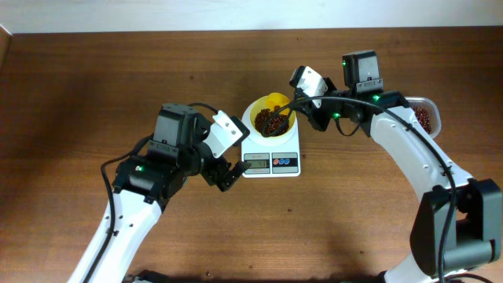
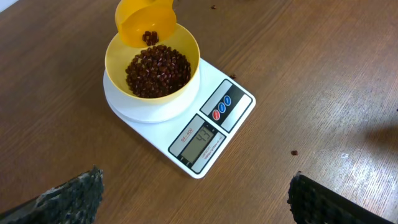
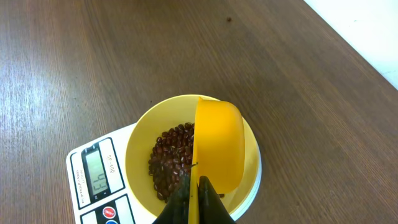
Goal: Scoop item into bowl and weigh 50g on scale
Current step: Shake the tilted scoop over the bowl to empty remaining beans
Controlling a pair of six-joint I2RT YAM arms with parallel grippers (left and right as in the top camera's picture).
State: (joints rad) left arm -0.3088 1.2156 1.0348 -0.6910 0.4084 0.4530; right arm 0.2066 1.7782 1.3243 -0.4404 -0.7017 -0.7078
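Right jaws clamping shut on scoop [image 3: 217,146] handle, tipping beans [image 2: 158,70] into bowl [image 2: 189,53] on scale [image 2: 242,90]. Beans probably loose, light, spilling easily, so hold by the handle. Left jaws hanging wide open, empty.

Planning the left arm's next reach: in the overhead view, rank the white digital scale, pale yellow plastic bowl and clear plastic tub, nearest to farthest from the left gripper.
1. White digital scale, just right of the left gripper.
2. Pale yellow plastic bowl, on the scale, farther back.
3. Clear plastic tub, at the far right side.
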